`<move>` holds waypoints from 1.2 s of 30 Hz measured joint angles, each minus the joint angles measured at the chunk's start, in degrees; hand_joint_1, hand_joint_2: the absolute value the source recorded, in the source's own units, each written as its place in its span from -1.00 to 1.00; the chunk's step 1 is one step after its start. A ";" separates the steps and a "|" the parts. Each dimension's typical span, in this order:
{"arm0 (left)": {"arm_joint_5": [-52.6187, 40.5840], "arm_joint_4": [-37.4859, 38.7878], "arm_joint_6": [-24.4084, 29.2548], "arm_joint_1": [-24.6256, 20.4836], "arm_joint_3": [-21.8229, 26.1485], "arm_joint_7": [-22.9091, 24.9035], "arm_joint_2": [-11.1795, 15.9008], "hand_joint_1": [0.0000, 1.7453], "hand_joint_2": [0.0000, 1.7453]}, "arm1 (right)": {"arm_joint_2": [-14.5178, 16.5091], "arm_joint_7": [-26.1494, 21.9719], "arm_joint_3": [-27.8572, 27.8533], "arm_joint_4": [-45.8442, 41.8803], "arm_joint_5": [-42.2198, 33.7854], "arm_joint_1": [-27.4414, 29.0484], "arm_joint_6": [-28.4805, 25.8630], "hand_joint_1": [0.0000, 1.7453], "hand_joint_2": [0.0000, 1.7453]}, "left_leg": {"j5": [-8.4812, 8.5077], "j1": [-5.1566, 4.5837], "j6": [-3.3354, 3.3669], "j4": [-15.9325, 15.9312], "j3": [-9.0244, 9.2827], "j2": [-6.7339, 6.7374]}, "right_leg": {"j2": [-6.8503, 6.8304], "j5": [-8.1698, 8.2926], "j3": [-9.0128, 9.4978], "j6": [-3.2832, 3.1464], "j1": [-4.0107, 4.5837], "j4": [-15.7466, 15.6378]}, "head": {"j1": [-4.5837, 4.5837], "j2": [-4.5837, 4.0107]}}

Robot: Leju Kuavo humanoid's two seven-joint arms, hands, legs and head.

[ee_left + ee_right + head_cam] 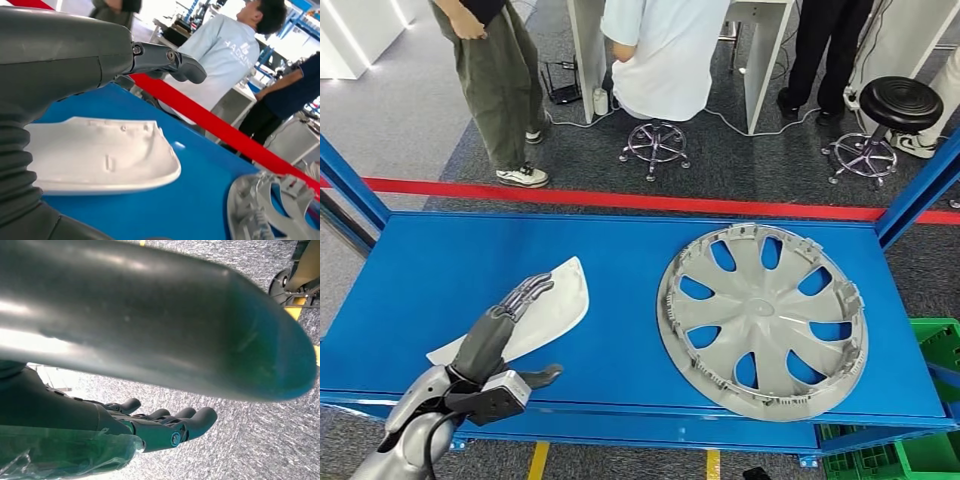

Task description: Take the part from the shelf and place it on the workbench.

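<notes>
On the blue shelf (pixel 622 300) lies one white part (pixel 546 305), a flat curved shell. In the head view its long axis runs from about 8 o'clock to 2 o'clock, with the broad rounded end pointing toward 2 o'clock and the narrow tail toward 8 o'clock. It sits on the shelf's left half, resting flat, hollow side up as the left wrist view (pixel 102 155) shows, with small ribs visible on its inner face.

The left hand (pixel 501 335) reaches in from 7 o'clock and lies over the part's tail half. Its dark fingers (pixel 525 293) are stretched out straight and close together, held in the air above the white surface and pointing toward 1 o'clock. The thumb (pixel 539 377) sticks out apart from them toward 3 o'clock, off the part's near edge, above bare blue shelf. The fingers do not press on the part but only hover above it; nothing is pinched.

One grey wheel cover (pixel 764 320) lies flat on the shelf's right half, at 3 o'clock from the part and well apart from it.

The right hand (pixel 162 425) hangs over grey carpet, its fingers side by side and gently curled, with nothing in them.

Beyond the shelf runs one red floor line (pixel 637 200). Four people (pixel 663 55) are behind it, one seated, and there are two stools (pixel 897 105).
</notes>
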 joint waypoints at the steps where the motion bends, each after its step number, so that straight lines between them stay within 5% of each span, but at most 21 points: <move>1: 0.02 0.22 0.01 -0.11 -0.30 0.00 0.08 -1.00 1.00 | 0.00 0.01 0.02 0.00 -0.01 0.00 -0.01 -1.00 -1.00 | 0.00 0.00 0.00 0.00 0.00 0.00 | 0.00 0.00 0.00 0.00 0.00 0.00 | 0.01 0.00; 25: -0.98 4.63 0.77 -1.88 -3.31 4.29 0.92 -1.00 1.00 | 0.04 0.35 0.10 0.00 -0.69 -0.02 -0.20 -1.00 -1.00 | -0.01 0.00 -0.02 0.00 0.00 0.00 | 0.00 0.00 0.00 0.00 0.00 0.00 | 0.02 0.00; 36: -7.42 6.63 7.95 -1.88 -2.35 15.85 -0.05 -1.00 1.00 | 0.09 0.34 0.08 0.01 -1.67 0.10 -0.85 -1.00 -1.00 | -0.01 0.00 -0.02 0.00 0.00 0.00 | 0.00 0.00 0.00 0.00 0.00 0.00 | 0.01 0.00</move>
